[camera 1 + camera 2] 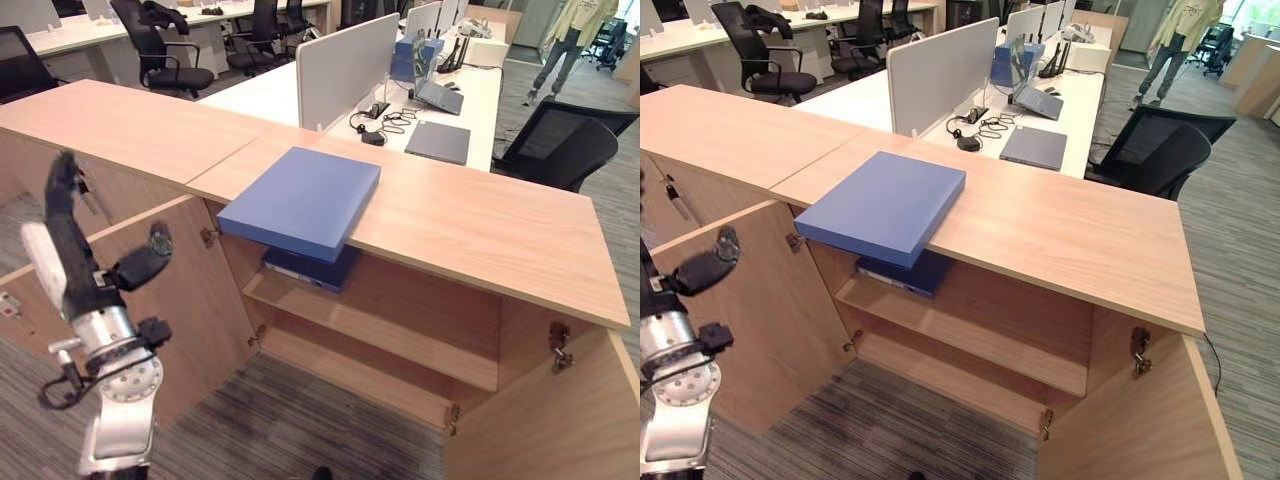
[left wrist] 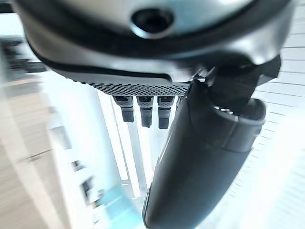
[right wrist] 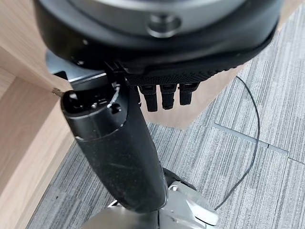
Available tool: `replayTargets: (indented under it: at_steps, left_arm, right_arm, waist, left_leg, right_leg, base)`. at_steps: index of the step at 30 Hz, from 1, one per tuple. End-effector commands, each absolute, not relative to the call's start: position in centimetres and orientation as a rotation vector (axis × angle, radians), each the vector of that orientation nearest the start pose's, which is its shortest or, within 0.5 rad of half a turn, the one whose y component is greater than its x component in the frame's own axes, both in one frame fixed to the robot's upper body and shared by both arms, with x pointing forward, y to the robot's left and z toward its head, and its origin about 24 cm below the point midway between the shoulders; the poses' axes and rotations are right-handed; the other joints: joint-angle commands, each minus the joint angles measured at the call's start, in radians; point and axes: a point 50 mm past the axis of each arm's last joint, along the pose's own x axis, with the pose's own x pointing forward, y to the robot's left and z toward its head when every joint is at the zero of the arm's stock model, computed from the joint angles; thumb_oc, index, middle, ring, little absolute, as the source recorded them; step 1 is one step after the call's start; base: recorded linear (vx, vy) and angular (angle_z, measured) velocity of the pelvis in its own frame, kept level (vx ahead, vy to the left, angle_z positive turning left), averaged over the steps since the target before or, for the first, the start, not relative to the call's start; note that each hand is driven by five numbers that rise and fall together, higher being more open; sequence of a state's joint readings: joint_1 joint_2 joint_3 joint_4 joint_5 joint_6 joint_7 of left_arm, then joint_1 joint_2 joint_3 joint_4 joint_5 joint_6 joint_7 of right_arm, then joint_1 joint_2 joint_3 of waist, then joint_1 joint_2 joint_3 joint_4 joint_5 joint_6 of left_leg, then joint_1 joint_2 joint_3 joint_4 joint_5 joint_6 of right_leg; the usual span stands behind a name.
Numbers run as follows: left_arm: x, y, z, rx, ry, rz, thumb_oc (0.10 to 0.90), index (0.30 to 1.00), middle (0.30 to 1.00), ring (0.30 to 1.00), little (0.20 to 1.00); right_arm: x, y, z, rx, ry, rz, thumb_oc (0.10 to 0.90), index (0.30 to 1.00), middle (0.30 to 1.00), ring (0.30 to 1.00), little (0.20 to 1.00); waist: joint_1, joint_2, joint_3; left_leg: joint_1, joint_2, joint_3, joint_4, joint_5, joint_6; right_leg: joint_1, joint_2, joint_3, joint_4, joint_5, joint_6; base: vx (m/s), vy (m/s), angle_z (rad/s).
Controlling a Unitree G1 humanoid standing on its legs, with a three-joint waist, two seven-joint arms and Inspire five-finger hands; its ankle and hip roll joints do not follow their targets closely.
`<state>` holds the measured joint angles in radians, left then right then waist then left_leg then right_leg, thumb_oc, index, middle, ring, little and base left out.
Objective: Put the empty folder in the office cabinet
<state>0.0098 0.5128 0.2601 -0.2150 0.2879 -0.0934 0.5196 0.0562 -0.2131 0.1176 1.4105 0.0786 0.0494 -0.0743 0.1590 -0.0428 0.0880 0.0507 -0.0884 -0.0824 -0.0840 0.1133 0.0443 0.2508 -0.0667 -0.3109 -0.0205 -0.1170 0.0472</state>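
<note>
1. Currently the blue folder (image 1: 300, 200) lies flat on the cabinet top (image 1: 480, 225), its near corner overhanging the front edge above the open compartment.
2. Cabinet (image 1: 970, 330) doors are swung open: left door (image 1: 180, 300) near the left hand, right door (image 1: 1140, 420) at lower right. Two shelves (image 1: 400, 330) are visible inside.
3. A second dark blue folder (image 1: 305, 268) sits on the upper shelf, directly under the overhanging one.
4. Left hand (image 1: 70, 230) is raised in front of the left door, fingers extended upward, thumb (image 1: 140, 262) sticking out sideways toward the cabinet. Holding nothing, well apart from the folder. The left wrist view agrees: fingers (image 2: 145, 112) straight, nothing in them.
5. Right hand (image 3: 124, 157) shows in the right wrist view: fingers (image 3: 164, 95) relaxed and straight, thumb extended, nothing held. It hangs over grey carpet (image 3: 238, 167) next to a wooden cabinet panel (image 3: 24, 143).
6. Behind the cabinet: white desk (image 1: 450, 110) with a divider screen (image 1: 345, 65), a closed laptop (image 1: 438, 142), and black cables (image 1: 385, 120).
7. Black office chair (image 1: 565, 145) is at the right of the desk; a person (image 1: 570, 40) stands in the far background.
</note>
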Motion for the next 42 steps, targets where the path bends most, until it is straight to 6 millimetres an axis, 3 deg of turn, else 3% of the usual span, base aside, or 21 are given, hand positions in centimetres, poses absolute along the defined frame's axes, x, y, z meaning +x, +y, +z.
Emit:
replayTargets:
  at_steps: [1, 10, 16, 30, 42]
  left_arm:
    - [22.4, 25.4, 22.0, 0.85, -0.901, 0.617, 0.8, 0.9, 0.9, 0.9, 0.9]
    - [24.2, 20.8, 22.1, 0.934, -0.945, 0.272, 0.8, 0.9, 0.9, 0.9, 0.9]
    - [24.9, 19.3, 21.5, 0.88, -0.917, 0.136, 0.8, 0.9, 0.9, 0.9, 0.9]
    - [26.0, 18.8, 19.1, 0.725, -0.761, 0.007, 0.8, 0.9, 0.9, 0.9, 0.9]
    - [27.6, 19.7, 17.9, 0.952, -0.648, -0.049, 0.8, 0.9, 0.9, 0.9, 0.9]
  right_arm:
    - [3.3, -25.3, -16.7, -0.363, 1.499, -0.163, 0.8, 0.9, 0.9, 0.9, 0.9]
    - [3.4, -26.3, -16.4, -0.395, 1.516, -0.149, 0.8, 0.9, 0.9, 0.9, 0.9]
    - [3.6, -26.6, -16.3, -0.398, 1.512, -0.151, 0.8, 0.9, 0.9, 0.9, 0.9]
    - [3.0, -26.8, -16.3, -0.399, 1.549, -0.146, 0.8, 0.9, 0.9, 0.9, 0.9]
    - [3.6, -27.2, -16.1, -0.41, 1.546, -0.124, 0.8, 0.9, 0.9, 0.9, 0.9]
  waist:
    - [-0.014, 0.011, -0.033]
    - [-0.047, 0.017, -0.043]
    - [-0.059, 0.019, -0.046]
    - [-0.069, 0.022, -0.054]
    - [-0.075, 0.026, -0.058]
  left_leg:
    - [0.103, 0.029, 0.029, -0.003, -0.181, -0.031]
    - [0.121, 0.027, 0.047, -0.003, -0.197, -0.026]
    - [0.126, 0.028, 0.056, -0.003, -0.201, -0.024]
    - [0.145, 0.03, 0.067, -0.003, -0.209, -0.024]
    - [0.16, 0.033, 0.073, -0.003, -0.213, -0.026]
  right_leg:
    - [-0.036, -0.078, -0.004, -0.018, 0.097, 0.092]
    - [-0.03, -0.077, 0.009, -0.02, 0.101, 0.095]
    - [-0.031, -0.078, 0.016, -0.019, 0.102, 0.094]
    - [-0.017, -0.077, 0.023, -0.027, 0.102, 0.094]
    - [-0.006, -0.075, 0.031, -0.03, 0.104, 0.095]
  base:
    - [0.0, 0.0, 0.0]
    - [0.01, 0.007, -0.03]
    - [0.0, 0.008, -0.06]
    - [0.0, 0.001, -0.02]
    - [0.0, -0.001, -0.03]
